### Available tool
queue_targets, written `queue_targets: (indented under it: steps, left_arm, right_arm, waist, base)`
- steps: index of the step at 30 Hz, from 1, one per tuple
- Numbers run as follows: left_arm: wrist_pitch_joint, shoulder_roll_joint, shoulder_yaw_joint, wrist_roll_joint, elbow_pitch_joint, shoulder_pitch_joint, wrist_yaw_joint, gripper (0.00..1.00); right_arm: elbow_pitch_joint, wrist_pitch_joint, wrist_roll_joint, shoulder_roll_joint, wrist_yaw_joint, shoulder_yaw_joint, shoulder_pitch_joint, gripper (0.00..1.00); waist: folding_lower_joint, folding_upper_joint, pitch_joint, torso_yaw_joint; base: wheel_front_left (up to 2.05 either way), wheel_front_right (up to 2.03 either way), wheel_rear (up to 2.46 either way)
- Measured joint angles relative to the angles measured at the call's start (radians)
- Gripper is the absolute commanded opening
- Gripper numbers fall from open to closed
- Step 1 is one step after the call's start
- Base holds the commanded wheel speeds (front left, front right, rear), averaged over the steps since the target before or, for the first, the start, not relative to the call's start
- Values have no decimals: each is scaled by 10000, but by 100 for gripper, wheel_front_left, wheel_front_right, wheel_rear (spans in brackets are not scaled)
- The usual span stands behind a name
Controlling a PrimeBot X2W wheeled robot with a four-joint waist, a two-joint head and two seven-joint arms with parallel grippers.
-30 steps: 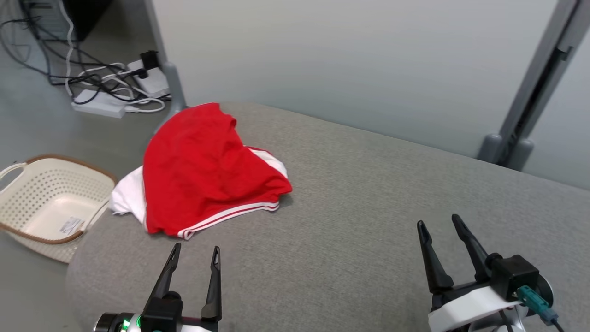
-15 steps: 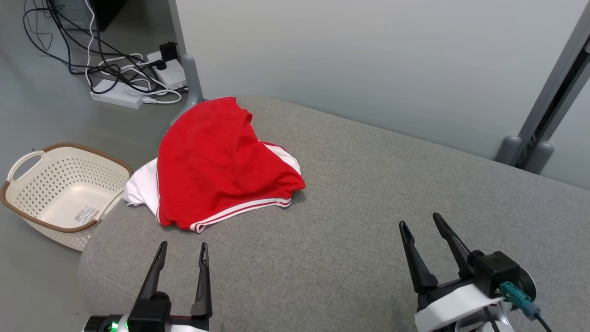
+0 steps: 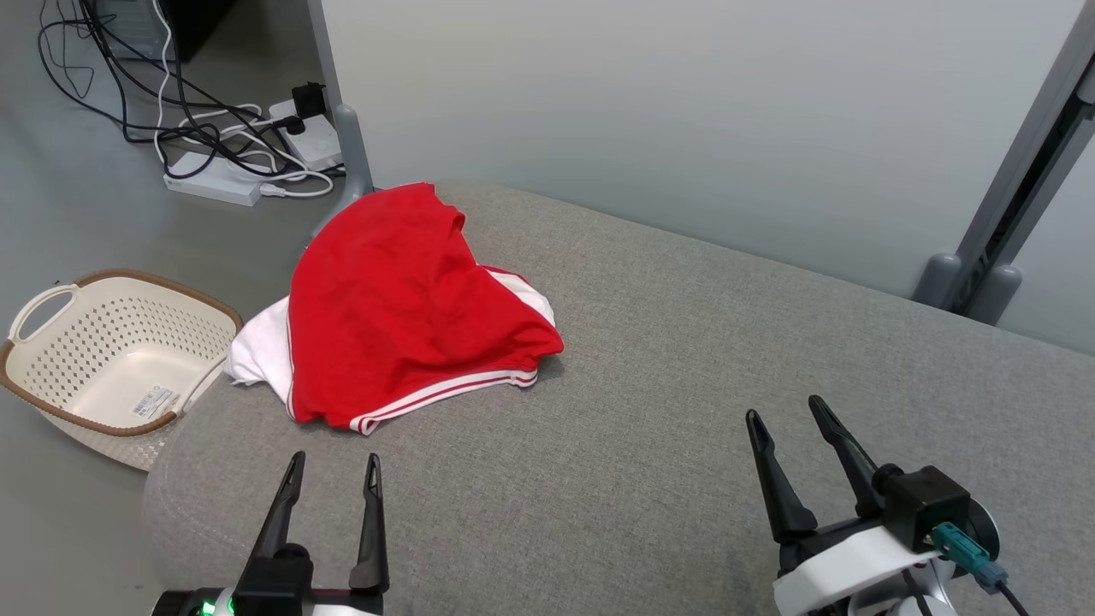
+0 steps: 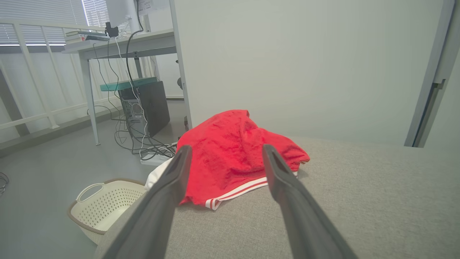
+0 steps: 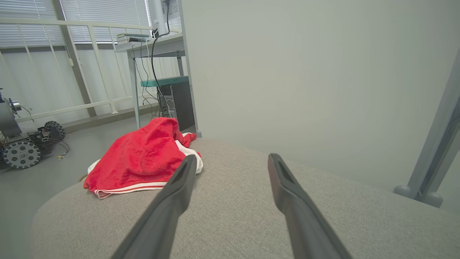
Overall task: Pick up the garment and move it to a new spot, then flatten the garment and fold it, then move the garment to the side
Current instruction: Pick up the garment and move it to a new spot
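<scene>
The red-and-white garment (image 3: 411, 316) lies bunched at the ten o'clock corner of the grey worktop (image 3: 667, 428), its white edge close to the rim above the basket (image 3: 154, 284). Both claws hover released and empty, the left claw (image 3: 335, 459) at seven o'clock and the right claw (image 3: 784, 409) at four o'clock, well apart from the cloth. The pickup looks not yet begun. The left claw is nearer: best to reach toward eleven o'clock, descend on a raised red fold, pinch deep enough to catch both layers, and lift clear before carrying it toward the centre
</scene>
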Motion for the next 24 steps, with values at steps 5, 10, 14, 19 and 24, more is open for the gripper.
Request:
queue_targets:
  steps: [5, 10, 14, 19, 24]
  left_arm:
    - [0, 25, 151, 31, 130, -27, -88, 100]
    - [-2, 134, 748, -161, -389, -794, -207, 100]
    - [0, 391, 1122, -362, -424, -1459, -481, 100]
    - [184, 1195, 1551, -832, 723, -2916, -1264, 100]
    - [1373, 2117, 1674, -1229, 2132, -4771, -2121, 100]
  right_arm:
    - [-159, -2, -134, -8, -2, -288, 144, 100]
    - [-297, -2, -550, 4, 0, -391, -102, 100]
    - [-403, 0, -878, 8, 0, -468, -463, 100]
    - [-593, 0, -1018, 4, 0, -594, -1016, 100]
    - [-593, -2, -1287, 0, 0, -483, -1487, 100]
  waist:
    - [0, 0, 50, -6]
    - [0, 0, 574, -212]
    - [0, 0, 1069, -461]
    - [0, 0, 1925, -965]
    - [0, 0, 2747, -1525]
  base:
    - [0, 0, 0]
    - [0, 0, 0]
    - [0, 0, 0]
    - [0, 0, 0]
    - [0, 0, 0]
